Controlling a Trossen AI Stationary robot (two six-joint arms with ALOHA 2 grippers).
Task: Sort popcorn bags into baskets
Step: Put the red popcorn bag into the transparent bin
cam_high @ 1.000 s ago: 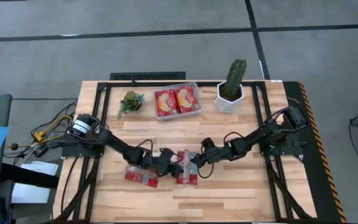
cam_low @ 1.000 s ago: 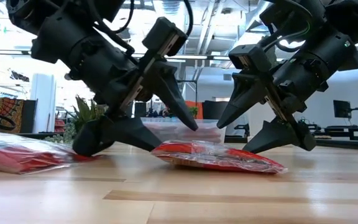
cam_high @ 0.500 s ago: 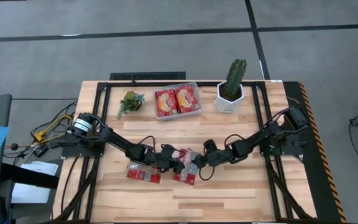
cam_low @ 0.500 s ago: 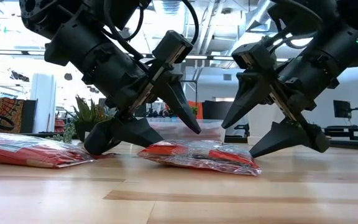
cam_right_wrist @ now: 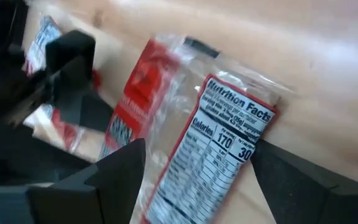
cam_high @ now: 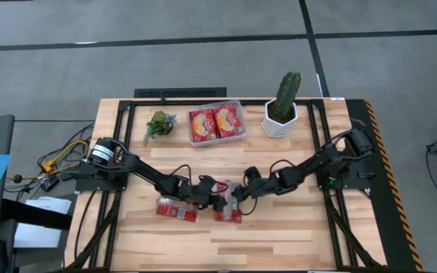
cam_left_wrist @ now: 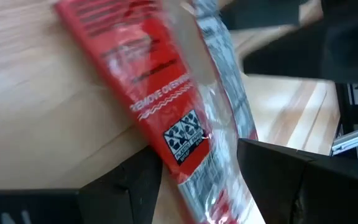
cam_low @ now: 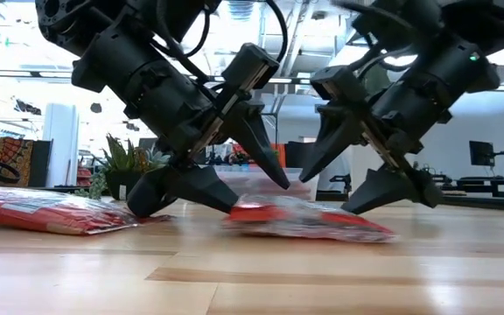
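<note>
From above, the left gripper and right gripper cover much of the popcorn bag between them. In the low view that bag is smeared by blur. The left wrist view cuts its wrapper at the frame's edge; print there is only partly readable. The clear basket sits mostly hidden behind the arms.

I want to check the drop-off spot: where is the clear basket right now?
In the high view the clear basket sits at the table's far edge, between the small succulent and the cactus pot, with two popcorn bags inside.
</note>
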